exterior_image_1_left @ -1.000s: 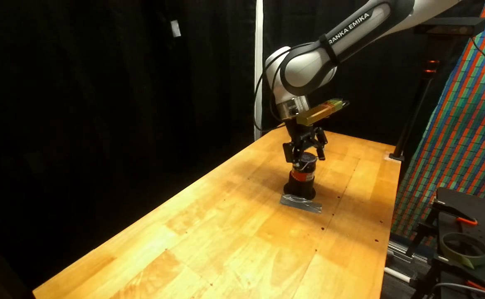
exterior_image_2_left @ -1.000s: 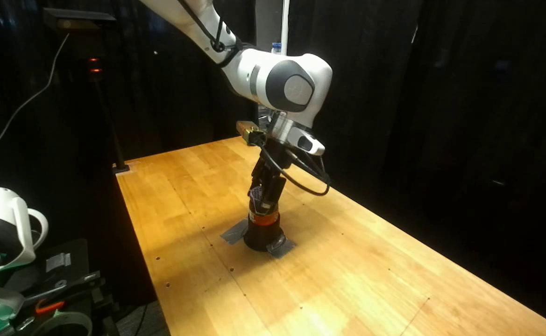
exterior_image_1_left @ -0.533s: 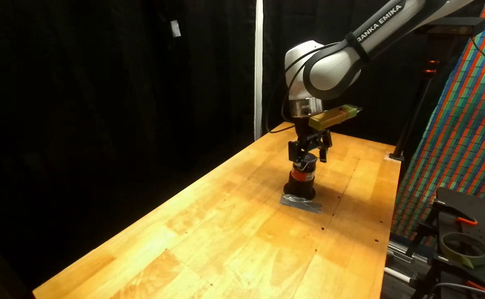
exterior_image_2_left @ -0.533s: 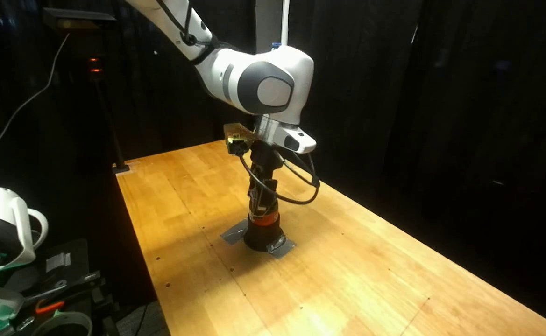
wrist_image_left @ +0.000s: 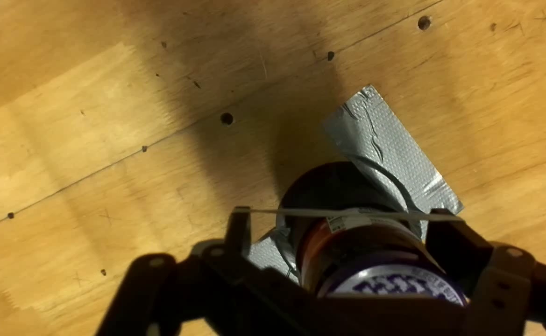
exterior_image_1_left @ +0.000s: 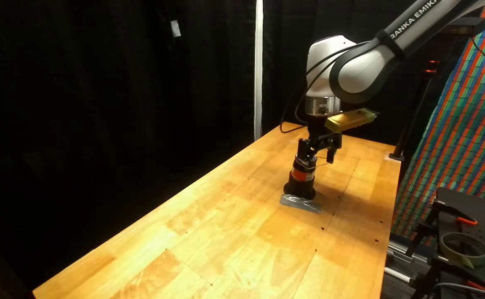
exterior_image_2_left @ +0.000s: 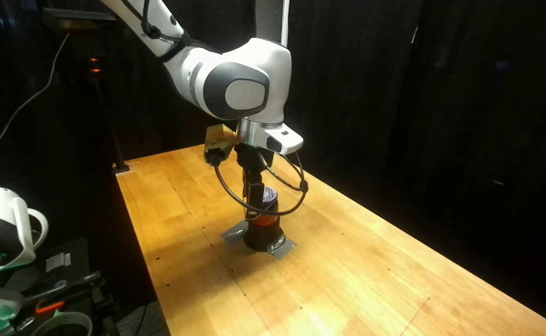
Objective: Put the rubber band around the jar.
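The jar [exterior_image_1_left: 302, 175] is dark with an orange-red label and a purple-and-white lid. It stands upright in a dark round base taped to the table, and also shows in an exterior view [exterior_image_2_left: 266, 220] and the wrist view [wrist_image_left: 319, 242]. My gripper [wrist_image_left: 343, 213] is open, one finger on each side of the jar in the wrist view. In both exterior views the gripper [exterior_image_1_left: 318, 160] [exterior_image_2_left: 254, 205] is beside the jar's upper part. The thin pale rubber band [wrist_image_left: 296, 213] is stretched between the fingertips; a strand [exterior_image_1_left: 321, 165] crosses the jar's side. Its remaining course is hidden.
Grey tape pieces [wrist_image_left: 399, 144] [exterior_image_1_left: 300, 203] hold the base to the wooden table [exterior_image_1_left: 242, 232]. A camera stand [exterior_image_2_left: 118, 165] stands at the table's far corner. A dark cart [exterior_image_1_left: 468, 216] with a tape roll is beside the table.
My gripper has moved slightly to one side, rightward in an exterior view, and has turned more upright. The stretched band has moved with it. The jar has not moved.
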`<action>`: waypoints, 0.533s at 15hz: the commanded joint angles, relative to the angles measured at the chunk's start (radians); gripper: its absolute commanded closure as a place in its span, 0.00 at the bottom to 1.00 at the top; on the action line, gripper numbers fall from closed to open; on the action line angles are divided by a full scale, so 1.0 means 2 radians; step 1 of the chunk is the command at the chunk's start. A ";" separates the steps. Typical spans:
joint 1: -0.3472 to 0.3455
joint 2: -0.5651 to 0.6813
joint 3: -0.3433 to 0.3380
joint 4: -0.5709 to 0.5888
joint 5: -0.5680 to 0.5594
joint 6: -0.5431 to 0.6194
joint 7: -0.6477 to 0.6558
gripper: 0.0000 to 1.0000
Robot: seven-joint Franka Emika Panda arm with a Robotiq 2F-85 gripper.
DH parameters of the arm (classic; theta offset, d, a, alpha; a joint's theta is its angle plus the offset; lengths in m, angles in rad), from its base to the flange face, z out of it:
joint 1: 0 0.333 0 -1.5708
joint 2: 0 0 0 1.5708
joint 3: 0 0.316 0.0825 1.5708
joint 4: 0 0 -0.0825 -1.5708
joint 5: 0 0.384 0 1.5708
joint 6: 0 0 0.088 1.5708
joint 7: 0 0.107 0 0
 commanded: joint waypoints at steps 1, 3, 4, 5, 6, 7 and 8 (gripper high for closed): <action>0.002 -0.036 -0.001 -0.069 -0.012 0.053 0.020 0.32; 0.005 -0.045 -0.002 -0.091 -0.020 0.082 0.028 0.49; 0.005 -0.050 -0.002 -0.100 -0.020 0.093 0.029 0.58; 0.004 -0.056 -0.002 -0.110 -0.020 0.108 0.031 0.65; 0.003 -0.062 -0.001 -0.122 -0.017 0.128 0.032 0.71; 0.003 -0.069 0.001 -0.135 -0.015 0.151 0.032 0.80; 0.006 -0.075 -0.001 -0.149 -0.024 0.180 0.038 0.87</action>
